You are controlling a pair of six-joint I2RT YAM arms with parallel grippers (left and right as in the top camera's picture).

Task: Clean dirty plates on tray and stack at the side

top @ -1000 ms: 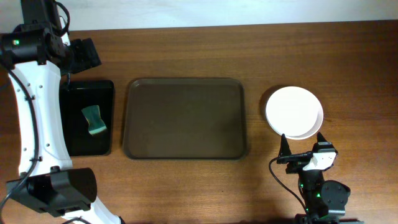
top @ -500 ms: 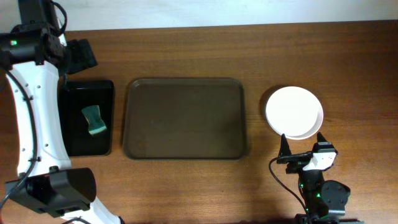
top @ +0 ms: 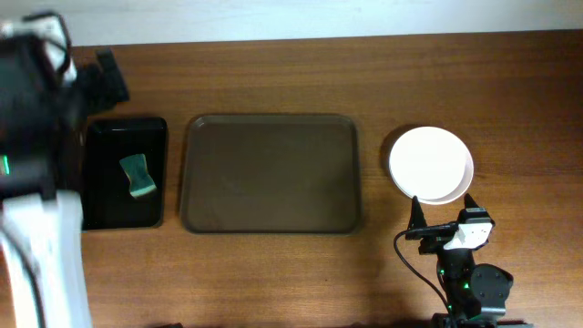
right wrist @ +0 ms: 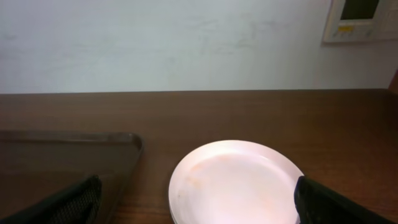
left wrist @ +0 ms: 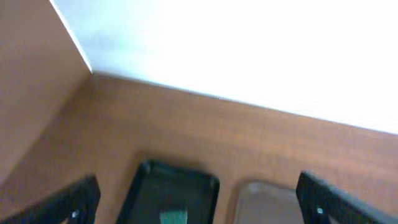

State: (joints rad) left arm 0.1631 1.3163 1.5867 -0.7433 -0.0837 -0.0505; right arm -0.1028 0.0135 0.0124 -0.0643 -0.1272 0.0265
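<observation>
Where the blurred left arm (top: 36, 200) hangs left of the brown tray (top: 271, 173), the left gripper (left wrist: 199, 202) has its jaws spread wide and holds nothing. Just left of the brown tray sits a small black tray (top: 109, 200) with a green sponge (top: 138, 176) lying in it. The white plates (top: 431, 164) are stacked on the table (top: 273, 73) right of the brown tray, apart from it. The right gripper (right wrist: 199, 202), near the plates, has its jaws wide and grips nothing.

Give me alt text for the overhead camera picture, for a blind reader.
A large brown tray lies bare at the middle of a wooden table, with a stack of white plates to its right. To its left, a small black tray holds a green sponge.
</observation>
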